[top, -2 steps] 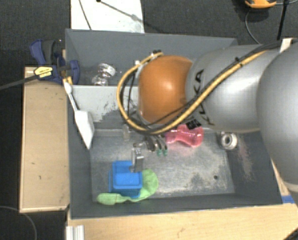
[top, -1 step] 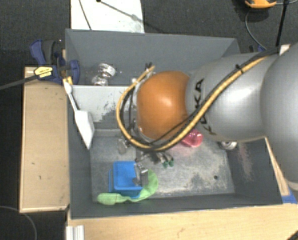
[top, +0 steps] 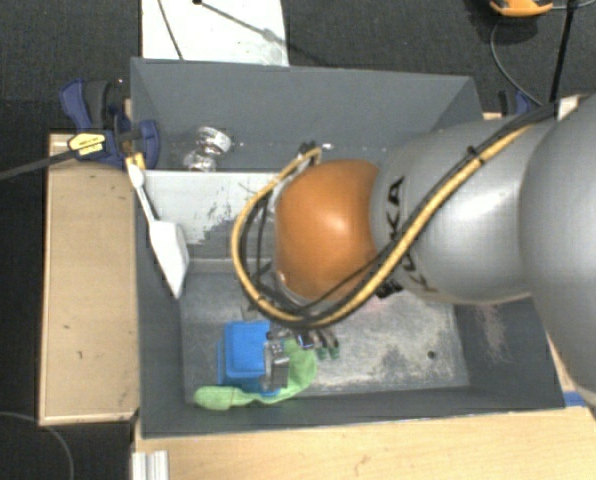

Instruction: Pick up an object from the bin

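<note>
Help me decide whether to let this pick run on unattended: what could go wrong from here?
1. The hand is low beside the blue block, which lies against the green soft piece; it may catch both or push the block aside.
2. Both lie near the bin's front wall, so the hand could scrape it.
3. The orange wrist cover hides much of the hand, so a miss would be hard to spot.
</note>
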`<state>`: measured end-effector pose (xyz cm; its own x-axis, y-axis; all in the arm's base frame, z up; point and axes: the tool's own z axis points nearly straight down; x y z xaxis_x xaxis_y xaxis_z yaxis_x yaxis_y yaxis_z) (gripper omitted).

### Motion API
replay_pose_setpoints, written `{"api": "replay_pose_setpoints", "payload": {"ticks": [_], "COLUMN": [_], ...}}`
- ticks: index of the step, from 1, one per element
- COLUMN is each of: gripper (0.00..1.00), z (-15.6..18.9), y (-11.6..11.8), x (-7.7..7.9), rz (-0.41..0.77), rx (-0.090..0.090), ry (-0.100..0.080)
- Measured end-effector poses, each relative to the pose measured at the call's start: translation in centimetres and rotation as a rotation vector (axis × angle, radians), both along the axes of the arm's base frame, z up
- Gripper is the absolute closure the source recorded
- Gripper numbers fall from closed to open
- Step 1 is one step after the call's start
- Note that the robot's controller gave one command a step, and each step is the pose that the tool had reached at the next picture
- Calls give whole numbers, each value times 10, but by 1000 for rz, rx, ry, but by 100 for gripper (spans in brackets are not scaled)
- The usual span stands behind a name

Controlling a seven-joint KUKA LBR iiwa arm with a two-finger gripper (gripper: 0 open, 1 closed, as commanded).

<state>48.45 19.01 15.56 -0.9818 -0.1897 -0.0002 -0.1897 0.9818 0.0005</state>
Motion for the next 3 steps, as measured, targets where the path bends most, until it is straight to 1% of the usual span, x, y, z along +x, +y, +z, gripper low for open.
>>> {"api": "replay_pose_setpoints", "payload": {"ticks": [1,2,3], "gripper": [0,100,100], "z": [-53,-45,-45], "y": [1,1,1], "x": [12,14,14], "rz": [75,91,90], "rx": [4,7,7], "ry": [0,-13,-13]}}
